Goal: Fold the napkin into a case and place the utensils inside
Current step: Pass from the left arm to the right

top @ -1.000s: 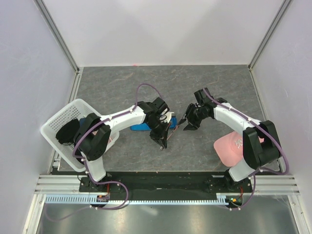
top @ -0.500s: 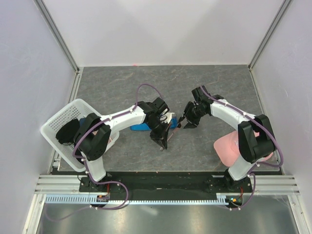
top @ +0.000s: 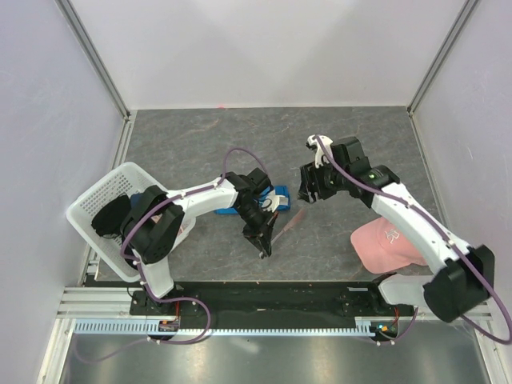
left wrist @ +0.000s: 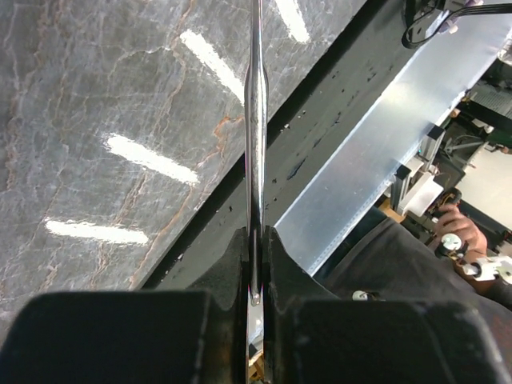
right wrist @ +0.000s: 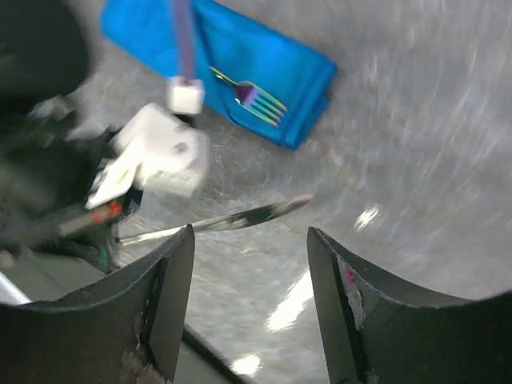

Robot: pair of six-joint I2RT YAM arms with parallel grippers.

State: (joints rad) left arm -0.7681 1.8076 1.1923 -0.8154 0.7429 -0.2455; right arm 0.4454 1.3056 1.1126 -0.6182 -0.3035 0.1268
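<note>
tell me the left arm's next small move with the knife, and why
Probably swing the left gripper so the knife's tip meets the case beside the fork. The gripper is shut on the knife, the blade hangs over bare table just clear of the blue cloth, and the fork already lies on the case. The right gripper is open, holding nothing.

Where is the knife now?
In the top view, just right of centre: the left gripper clamps the knife by one end, beside the blue case with the fork.
</note>
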